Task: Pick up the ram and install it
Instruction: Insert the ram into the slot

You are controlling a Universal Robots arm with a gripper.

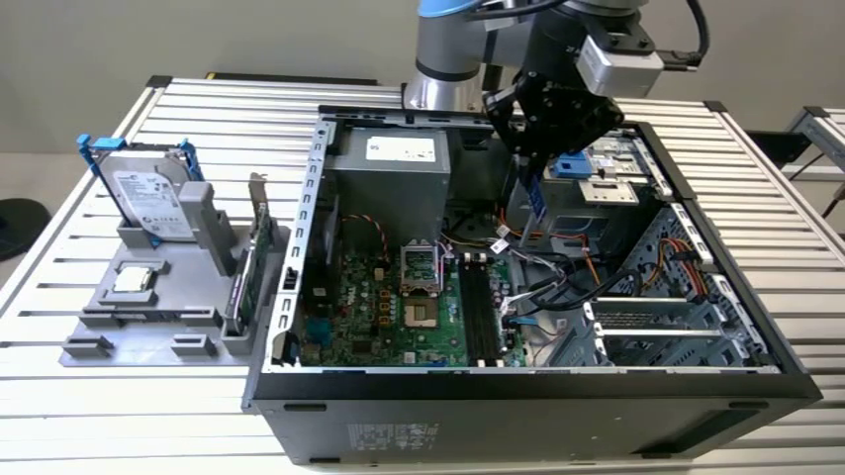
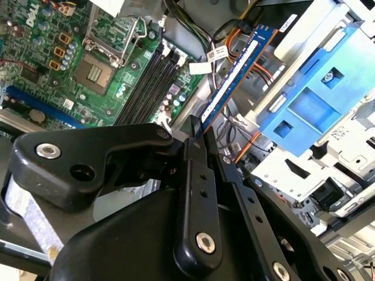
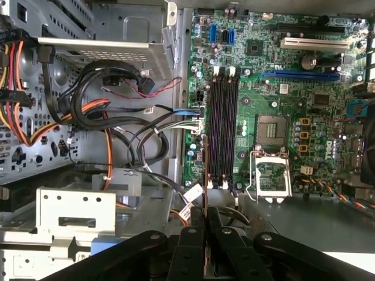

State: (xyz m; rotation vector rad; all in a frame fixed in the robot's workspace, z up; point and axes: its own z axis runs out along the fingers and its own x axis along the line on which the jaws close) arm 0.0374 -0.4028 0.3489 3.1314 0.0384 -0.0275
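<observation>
I see my black gripper (image 1: 535,163) hanging over the open black-and-grey computer case (image 1: 528,386), near the case's far side in the exterior view, with its fingers (image 2: 193,153) clamped on the ram (image 2: 237,70), a long, narrow blue circuit stick with a white label strip. The stick hangs down from the fingertips into the case, above the cables and not touching the board. In the first wrist view I look at it edge-on, a thin line (image 3: 205,170) just beside the black memory slots (image 3: 224,126) on the green motherboard (image 3: 293,93). The slots stand empty, and the silver processor socket (image 3: 272,130) lies beside them.

The case lies on its side on a work table of pale ribbed aluminium slats (image 1: 793,257). To the exterior view's left, a grey plastic fixture (image 1: 158,317) sits on the same slats, holding an upright silver hard drive in blue rails (image 1: 139,193), a small square silver chip (image 1: 133,280) and a green expansion card standing on edge (image 1: 251,267). Behind the table is a plain light wall, and a beige floor shows at the left edge. A second slatted table corner (image 1: 821,134) shows at the exterior view's right.
</observation>
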